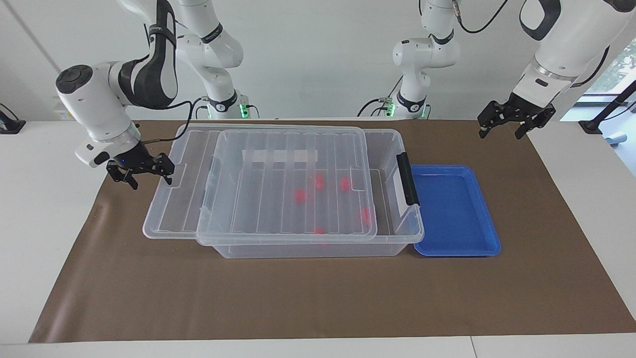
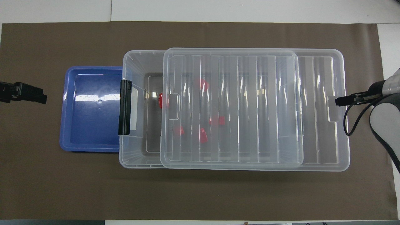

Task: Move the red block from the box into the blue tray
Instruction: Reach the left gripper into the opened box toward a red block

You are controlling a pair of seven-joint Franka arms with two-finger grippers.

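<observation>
Your tiny red plastic blocks [image 2: 203, 136] sat in the clear plastic box [image 1: 392, 238], under its slid-aside lid [image 1: 288, 184]. Right gripper [image 1: 140, 172] jaws looked spread at the lid's end; left gripper [image 1: 514, 120] jaws I couldn't tell. That lid could slip off.

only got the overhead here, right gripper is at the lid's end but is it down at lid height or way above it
observer: Down low. In the facing view the right gripper is about level with the lid, beside its overhanging end. I can't tell if it touches.
operator: fingers open or shut
observer: Open, spread apart, the lid's end between them.
operator: and the left one
observer: The left gripper hangs raised over the mat, moving, fingers open, clearly higher than the tray.
</observation>
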